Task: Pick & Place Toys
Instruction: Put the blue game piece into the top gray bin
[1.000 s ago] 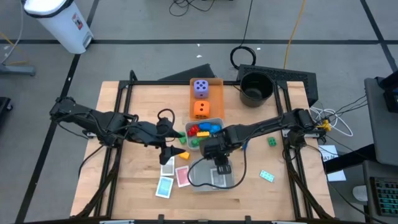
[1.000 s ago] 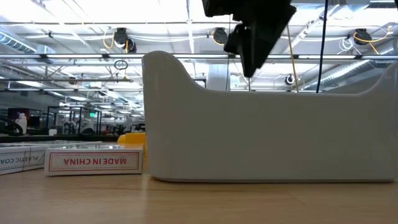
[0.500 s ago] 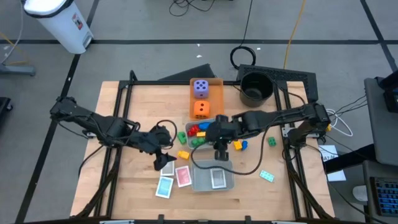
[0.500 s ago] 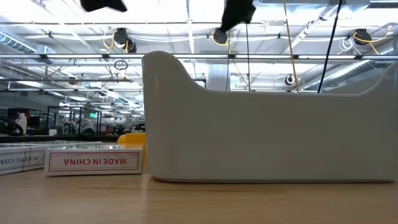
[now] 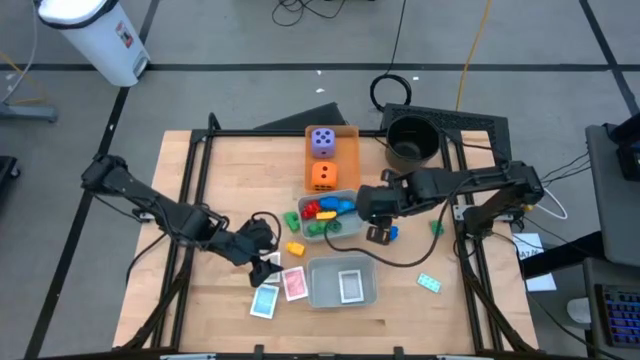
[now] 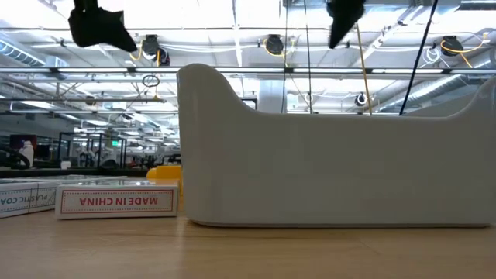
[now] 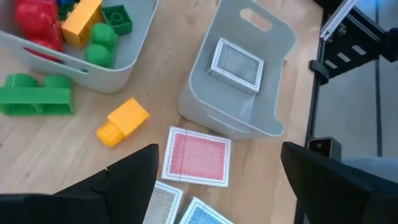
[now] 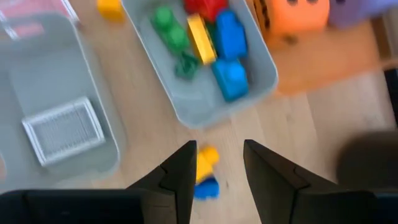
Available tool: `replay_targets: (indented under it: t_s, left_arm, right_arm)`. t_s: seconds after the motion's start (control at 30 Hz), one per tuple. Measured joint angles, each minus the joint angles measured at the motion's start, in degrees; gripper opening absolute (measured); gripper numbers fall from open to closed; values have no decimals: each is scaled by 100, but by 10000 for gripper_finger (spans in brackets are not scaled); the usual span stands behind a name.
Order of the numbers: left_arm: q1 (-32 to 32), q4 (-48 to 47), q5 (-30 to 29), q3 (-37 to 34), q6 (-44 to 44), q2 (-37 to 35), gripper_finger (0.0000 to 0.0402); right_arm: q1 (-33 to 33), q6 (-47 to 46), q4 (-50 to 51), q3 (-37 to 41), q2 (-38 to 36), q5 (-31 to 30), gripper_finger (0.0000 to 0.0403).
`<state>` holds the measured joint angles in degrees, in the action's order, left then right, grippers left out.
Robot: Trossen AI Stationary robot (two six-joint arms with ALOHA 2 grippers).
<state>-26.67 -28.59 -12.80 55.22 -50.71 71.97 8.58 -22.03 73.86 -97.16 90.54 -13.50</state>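
Down on the table, a pink card (image 7: pixel 196 157) is seen lying flat just beside a grey tray (image 7: pixel 264 118), between and beyond the wide-open, empty jaws of the left gripper (image 7: pixel 217 186). A white card (image 7: pixel 236 64) rests inside that tray. Near the brick tray (image 8: pixel 249 87), yellow and blue bricks (image 8: pixel 206 171) lie between the part-open, empty jaws of the right gripper (image 8: pixel 217 171).

Grey tiled floor (image 5: pixel 230 60) (cables strewn) around the wooden table (image 5: pixel 200 300), ceiling lights overhead
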Motion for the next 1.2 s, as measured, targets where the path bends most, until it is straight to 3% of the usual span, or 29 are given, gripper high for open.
replay_targets:
  t_s: [0.17,0.37,0.5,0.63,0.83,1.2]
  left_arm:
    - [-11,37,-80,-147,-202,1,340]
    - [-12,200,-82,-148,-147,1,340]
    - [-7,232,-84,-148,-62,1,340]
    - [1,235,-85,-148,-39,2,340]
    - [7,233,-85,-148,0,1,340]
    - [5,229,-85,-148,-19,1,340]
  right_arm:
    - [0,-748,106,532,-306,-110,126]
    - [-2,-1973,-483,1910,-1021,-135,137]
    - [-71,-2785,-1261,2904,-1588,31,170]
    - [-250,-3491,-2037,3898,-2044,568,216]
    - [-431,-4178,-3429,5133,-2305,1131,268]
    - [-492,-4626,-4148,5978,-2317,1193,267]
